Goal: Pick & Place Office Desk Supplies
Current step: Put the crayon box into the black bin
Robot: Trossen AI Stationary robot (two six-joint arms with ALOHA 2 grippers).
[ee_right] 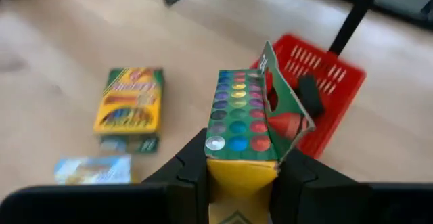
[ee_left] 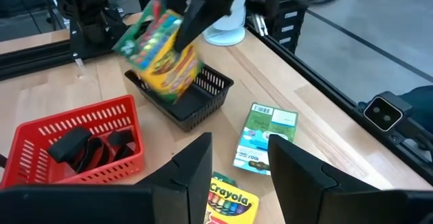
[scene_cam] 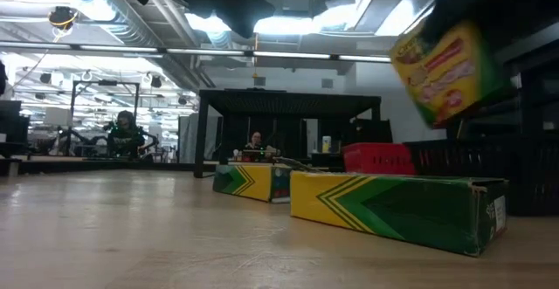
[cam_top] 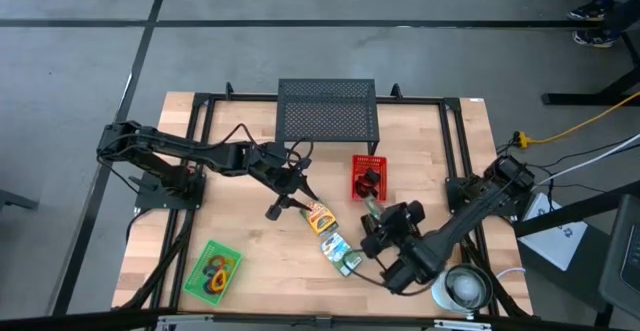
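Crayon box in green and yellow card [ee_right: 240, 126] — clenched in the right gripper [ee_right: 237, 173] above the small black mesh basket [ee_left: 193, 99] — left gripper [ee_left: 237, 166] released, hovering nearby.

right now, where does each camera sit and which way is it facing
High view: above the table, looking straight down; both arms show.
Low view: at tabletop height, looking across the table past a lying crayon box; no arm clearly shows.
Left wrist view: on the left arm, facing the black basket; left gripper open.
Right wrist view: on the right arm, facing the red basket; right gripper holds a crayon box.
Shared: both wrist views show the red basket.
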